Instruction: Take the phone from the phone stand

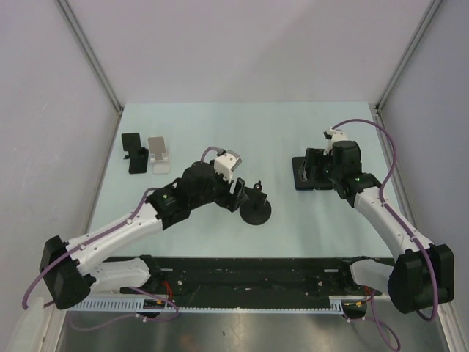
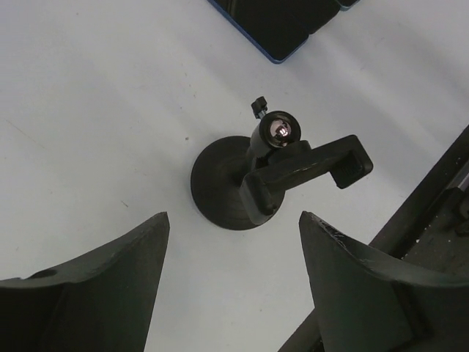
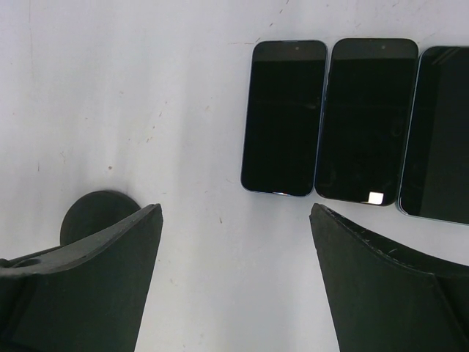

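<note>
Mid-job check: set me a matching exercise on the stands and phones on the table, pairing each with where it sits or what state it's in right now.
Things:
1. black round-based clamp stand
2. row of dark-screened phones
3. small white folding stand
4. small black folding stand

Places or states:
A. lying flat, side by side, on the right
B. far left, outer one of a pair
C. in the middle, clamp empty
D. far left, inner one of a pair

Pairs: 1-C, 2-A, 3-D, 4-B.
</note>
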Motion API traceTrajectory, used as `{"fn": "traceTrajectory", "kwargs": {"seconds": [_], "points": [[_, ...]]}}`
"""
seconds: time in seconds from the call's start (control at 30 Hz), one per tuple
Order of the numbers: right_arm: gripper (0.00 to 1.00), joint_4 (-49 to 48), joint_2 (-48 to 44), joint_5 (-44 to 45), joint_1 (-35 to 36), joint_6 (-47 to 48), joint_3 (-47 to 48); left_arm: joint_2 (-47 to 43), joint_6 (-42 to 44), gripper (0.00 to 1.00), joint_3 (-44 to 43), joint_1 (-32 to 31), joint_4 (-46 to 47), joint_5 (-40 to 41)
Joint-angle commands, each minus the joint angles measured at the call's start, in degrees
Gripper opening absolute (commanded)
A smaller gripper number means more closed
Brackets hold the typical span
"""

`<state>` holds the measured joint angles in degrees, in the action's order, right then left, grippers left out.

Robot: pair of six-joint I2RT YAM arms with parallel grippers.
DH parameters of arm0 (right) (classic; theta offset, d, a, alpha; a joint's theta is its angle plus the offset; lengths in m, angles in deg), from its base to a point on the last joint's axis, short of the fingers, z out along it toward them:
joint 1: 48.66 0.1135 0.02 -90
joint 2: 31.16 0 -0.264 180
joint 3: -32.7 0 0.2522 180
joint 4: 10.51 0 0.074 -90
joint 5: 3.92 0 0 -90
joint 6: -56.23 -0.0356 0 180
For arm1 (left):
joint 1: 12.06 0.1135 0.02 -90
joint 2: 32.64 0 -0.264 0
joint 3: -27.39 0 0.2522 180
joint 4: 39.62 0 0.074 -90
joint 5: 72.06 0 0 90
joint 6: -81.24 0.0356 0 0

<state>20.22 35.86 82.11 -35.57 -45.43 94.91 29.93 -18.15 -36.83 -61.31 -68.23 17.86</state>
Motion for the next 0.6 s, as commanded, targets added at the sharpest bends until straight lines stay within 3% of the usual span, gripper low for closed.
{"fn": "traceTrajectory", "kwargs": {"seconds": [0.0, 0.33, 0.57], "points": [[0.87, -0.45, -2.07, 1.68, -0.25, 1.38, 0.25, 2.2, -1.34, 0.75, -4.65, -0.58, -0.88, 2.27], [0.87, -1.24, -3.48, 2.65, -0.43, 1.03, -1.77, 6.78, -1.86, 0.53, -6.58, -1.72, -0.97, 1.66], [0.87, -1.5, -3.83, 2.3, -1.22, 1.11, -2.39, 7.13, -2.39, 0.49, -6.41, -1.99, -1.49, 1.92]]}}
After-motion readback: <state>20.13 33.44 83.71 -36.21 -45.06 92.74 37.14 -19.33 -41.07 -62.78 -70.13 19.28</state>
